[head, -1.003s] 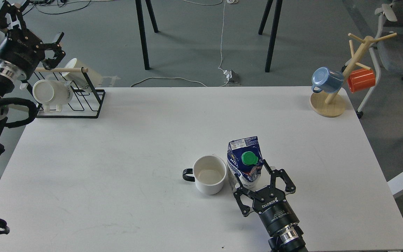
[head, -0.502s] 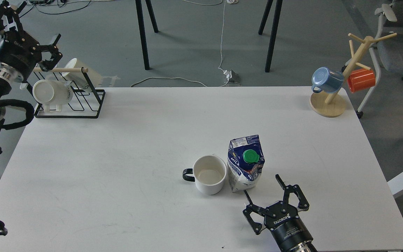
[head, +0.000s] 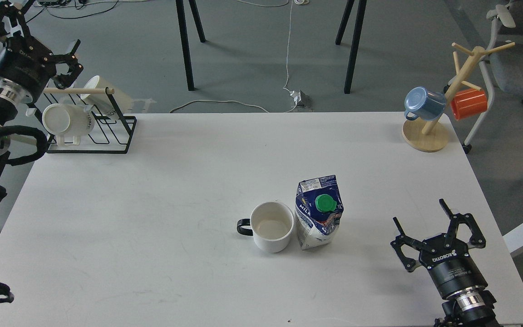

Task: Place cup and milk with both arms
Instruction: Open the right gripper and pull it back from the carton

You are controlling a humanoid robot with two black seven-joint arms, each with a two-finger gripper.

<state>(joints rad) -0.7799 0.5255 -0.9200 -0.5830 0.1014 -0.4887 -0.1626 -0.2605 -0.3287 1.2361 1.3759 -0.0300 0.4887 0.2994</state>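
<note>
The cup (head: 271,226), a wide white mug with a small black handle pointing left, stands upright on the white table (head: 161,190) near the middle front. The milk (head: 318,212), a dark blue and white carton with a green cap, stands upright right beside the cup, touching or nearly touching it. My right gripper (head: 419,211) is open and empty, well to the right of the milk near the table's right front. My left gripper (head: 39,25) is open and empty, raised at the far left above the black wire rack.
A black wire rack (head: 90,129) with two white mugs (head: 67,120) stands at the back left corner. A wooden mug tree (head: 443,100) with a blue mug (head: 422,103) and an orange mug (head: 469,103) stands at the back right. Chair parts lie beyond the right edge.
My right gripper let go of the milk, drew back and swung right, away from the carton. The milk stands free beside the cup. My left arm shifted only slightly.
</note>
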